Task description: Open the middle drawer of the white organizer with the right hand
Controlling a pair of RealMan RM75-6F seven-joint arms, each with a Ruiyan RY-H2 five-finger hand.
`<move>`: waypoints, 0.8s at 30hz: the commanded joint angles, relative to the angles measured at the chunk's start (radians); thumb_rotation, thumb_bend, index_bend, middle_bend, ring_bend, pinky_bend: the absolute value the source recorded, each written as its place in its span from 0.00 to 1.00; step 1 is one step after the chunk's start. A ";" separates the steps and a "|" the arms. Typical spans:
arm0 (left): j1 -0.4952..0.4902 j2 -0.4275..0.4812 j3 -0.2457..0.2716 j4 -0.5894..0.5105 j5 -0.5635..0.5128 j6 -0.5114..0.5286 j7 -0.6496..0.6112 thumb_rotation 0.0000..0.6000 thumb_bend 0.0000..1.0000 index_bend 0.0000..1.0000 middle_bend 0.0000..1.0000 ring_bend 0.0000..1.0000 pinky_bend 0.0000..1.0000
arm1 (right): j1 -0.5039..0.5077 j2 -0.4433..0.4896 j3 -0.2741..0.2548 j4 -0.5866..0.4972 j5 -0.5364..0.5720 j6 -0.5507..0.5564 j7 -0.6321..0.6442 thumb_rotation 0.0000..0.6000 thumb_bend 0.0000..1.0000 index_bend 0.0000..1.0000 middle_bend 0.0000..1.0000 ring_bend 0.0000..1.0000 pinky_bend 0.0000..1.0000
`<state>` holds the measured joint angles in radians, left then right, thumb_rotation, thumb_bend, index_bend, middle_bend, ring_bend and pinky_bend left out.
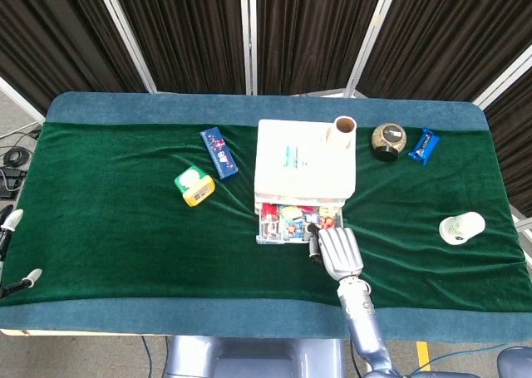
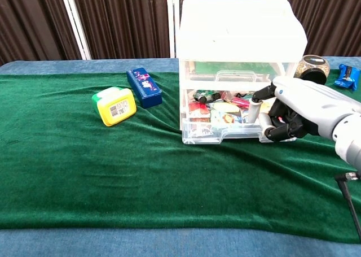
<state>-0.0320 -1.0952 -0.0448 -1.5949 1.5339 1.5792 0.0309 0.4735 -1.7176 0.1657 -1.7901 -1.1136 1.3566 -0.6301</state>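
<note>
The white organizer (image 1: pixel 303 158) (image 2: pixel 242 25) stands at the table's middle. Its drawer (image 1: pixel 283 226) (image 2: pixel 220 134) under the top one is pulled partway out toward me, showing several colourful small items inside. My right hand (image 1: pixel 337 249) (image 2: pixel 299 107) grips the drawer's front at its right end, fingers curled over the rim. At the far left edge of the head view only fingertips (image 1: pixel 10 222) of my left hand show, spread apart and holding nothing.
A blue box (image 1: pixel 219 152) (image 2: pixel 144 86) and a yellow-green box (image 1: pixel 194 186) (image 2: pixel 114 105) lie left of the organizer. A cardboard tube (image 1: pixel 344 129) stands on its top. A jar (image 1: pixel 388 139), a blue packet (image 1: pixel 424 145) and a white cup (image 1: pixel 461 227) lie to the right.
</note>
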 commanded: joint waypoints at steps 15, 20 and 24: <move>0.001 0.001 0.000 -0.001 0.000 0.002 -0.002 1.00 0.08 0.00 0.00 0.00 0.00 | -0.012 0.013 -0.014 -0.016 -0.059 0.020 0.014 1.00 0.63 0.45 0.92 0.96 0.84; 0.001 0.001 -0.001 0.000 -0.001 0.002 -0.002 1.00 0.08 0.00 0.00 0.00 0.00 | -0.021 0.031 -0.023 -0.024 -0.086 0.023 0.035 1.00 0.63 0.29 0.91 0.96 0.84; 0.001 0.001 -0.001 0.000 -0.001 0.003 -0.002 1.00 0.08 0.00 0.00 0.00 0.00 | -0.028 0.045 -0.027 -0.025 -0.120 0.034 0.048 1.00 0.62 0.24 0.90 0.95 0.84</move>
<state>-0.0307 -1.0946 -0.0461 -1.5949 1.5331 1.5825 0.0291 0.4489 -1.6794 0.1414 -1.8141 -1.2216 1.3850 -0.5872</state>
